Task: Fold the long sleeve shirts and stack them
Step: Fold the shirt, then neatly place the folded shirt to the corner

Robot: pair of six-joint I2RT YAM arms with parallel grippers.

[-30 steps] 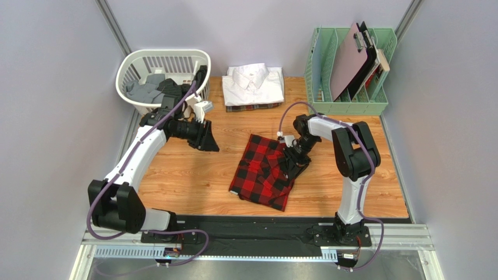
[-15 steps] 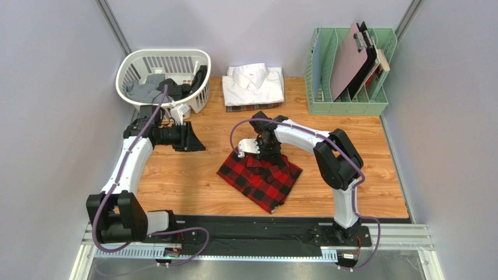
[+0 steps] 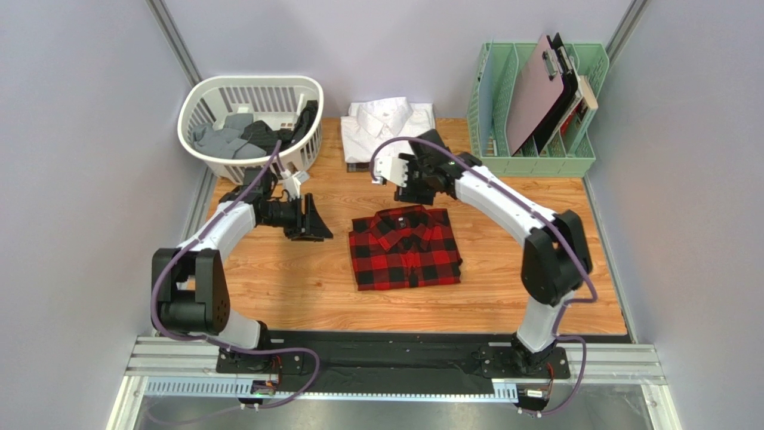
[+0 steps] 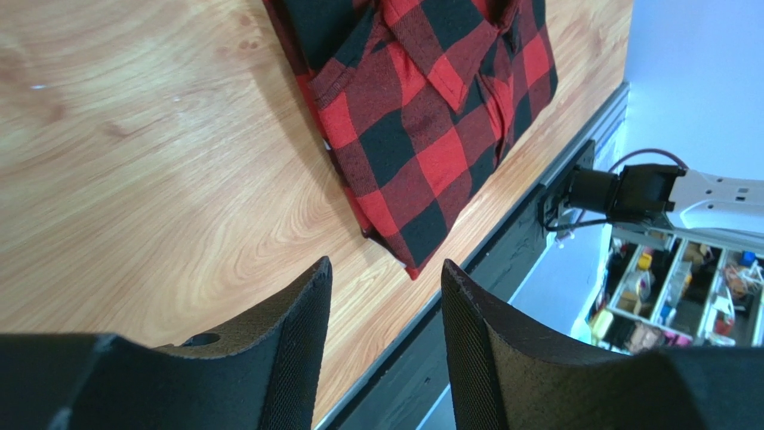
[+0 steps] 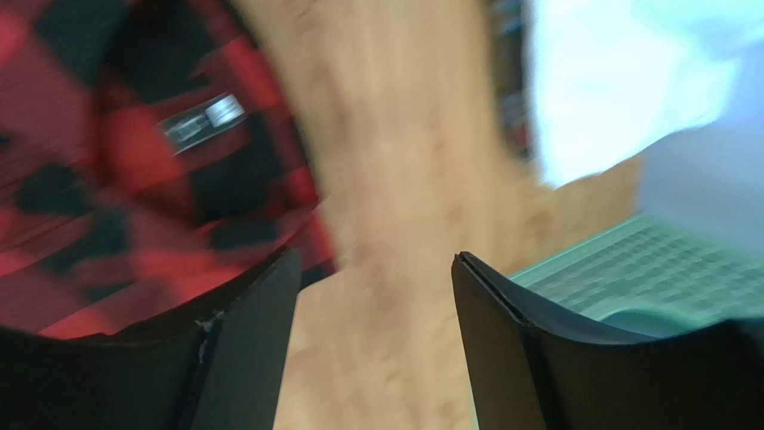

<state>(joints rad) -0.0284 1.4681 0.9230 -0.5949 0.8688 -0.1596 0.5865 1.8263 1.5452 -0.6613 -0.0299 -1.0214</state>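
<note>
At 12 o'clock of the flannel shirt (image 3: 405,251), above its collar edge: my right tool (image 3: 414,182), fingers apart, nothing held. At 9 o'clock of it, near its side: my left tool (image 3: 316,220), likewise parted and empty.

Step, as I judge it: carry the folded flannel onto the stack. To do it well I would:
- take both side edges, at 9 and 3 o'clock;
- pinch through every layer so no fold drops open;
- lift level;
- lay it square, collar toward 12.

Flannel shirt: red-and-black check, neat rectangle, collar at 12 o'clock, flat at the centre of the worktop (image 3: 538,287).

White shirt (image 3: 390,125): folded, collar uppermost, at 12 o'clock near the far edge.

Dark plaid shirt (image 3: 386,165): under the white one, only its near edge showing.
</note>
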